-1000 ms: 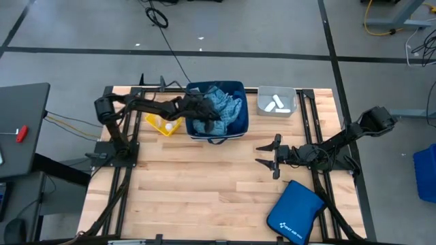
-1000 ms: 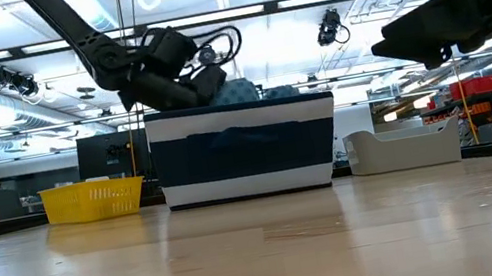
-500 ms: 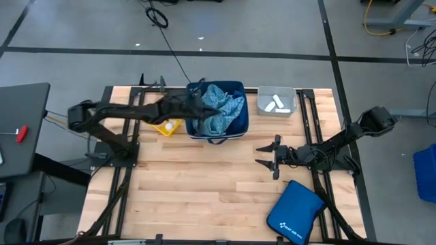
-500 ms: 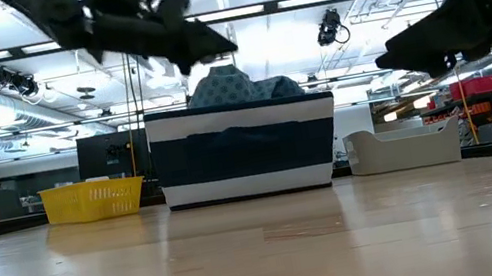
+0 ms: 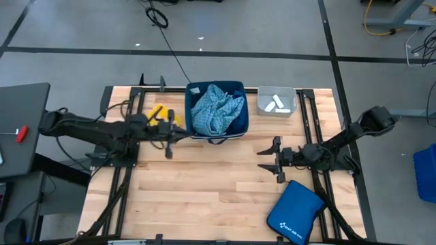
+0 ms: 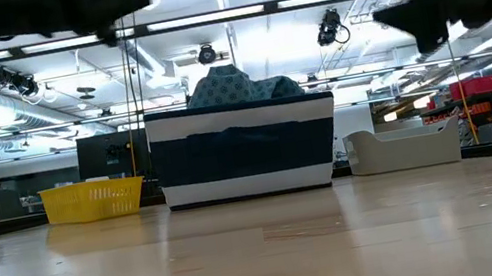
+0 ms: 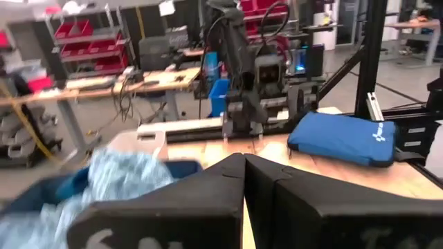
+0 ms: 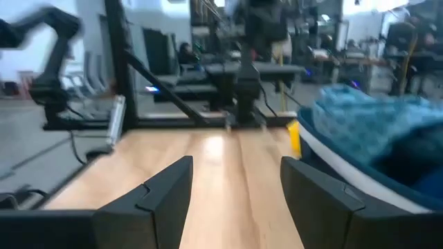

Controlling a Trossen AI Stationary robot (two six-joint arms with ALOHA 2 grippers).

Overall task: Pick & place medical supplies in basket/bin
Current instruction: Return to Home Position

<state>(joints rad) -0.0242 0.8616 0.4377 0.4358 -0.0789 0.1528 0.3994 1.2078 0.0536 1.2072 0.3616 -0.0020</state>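
Observation:
The large navy bin (image 5: 238, 116) stands at the table's far middle with the teal patterned cloth (image 5: 214, 109) heaped in it, rising above the rim in the low view (image 6: 237, 87). To its left is the yellow basket (image 5: 158, 116), and to its right the pale grey tub (image 5: 276, 92) with white packets (image 5: 276, 105). My left gripper (image 5: 176, 134) is shut and empty, level, just left of the navy bin, in front of the yellow basket. My right gripper (image 5: 267, 160) stands open and empty, level, at the near right of the bin.
A flat royal-blue zip pouch (image 5: 294, 212) lies at the table's near right corner, nearer than my right gripper. Bare wood stretches across the near half of the table (image 5: 204, 197). Black frame rails (image 5: 119, 177) run along both sides.
My left gripper has drawn back out of the navy bin toward the table's left edge and risen, staying shut and empty. The teal cloth stays heaped in the bin, now uncovered.

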